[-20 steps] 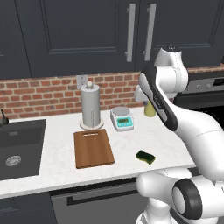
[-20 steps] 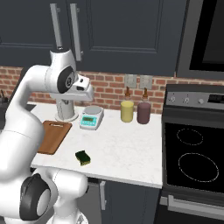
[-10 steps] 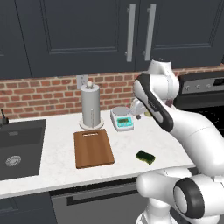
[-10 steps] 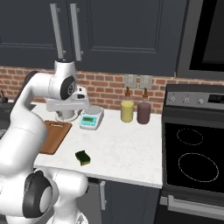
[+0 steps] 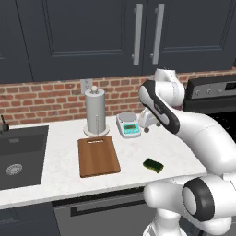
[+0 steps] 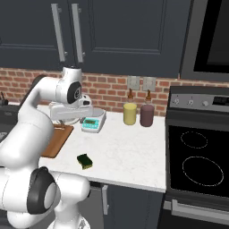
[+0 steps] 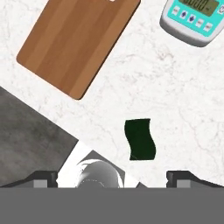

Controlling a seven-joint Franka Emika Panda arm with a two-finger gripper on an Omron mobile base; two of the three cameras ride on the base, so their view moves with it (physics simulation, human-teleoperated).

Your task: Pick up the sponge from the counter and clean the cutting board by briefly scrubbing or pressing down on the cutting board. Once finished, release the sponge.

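**Pincer high above the sponge, nothing held**

Pincer [image 7: 112, 177] hangs well above the bench [image 7: 175, 113], and you can see its two dark tips far apart at the bottom of the hand view with nothing between them: it is spread and empty. Your target, the sponge [image 7: 140, 139], lies flat on the white stone just ahead of the tips in that view and a little toward the right-hand tip, so the drop is nearly straight down with a small shift that way. Its long axis runs roughly up the picture, across the line joining the tips, which should let the fingers close over its short width without much wrist turn.

From the left base view, the sponge [image 5: 153, 165] sits near the front edge of the bench, apart from the cutting board [image 5: 97, 156], which lies to its left. After the pick, you will need to carry it that way. A small scale [image 5: 128, 125] stands behind, clear of the path.
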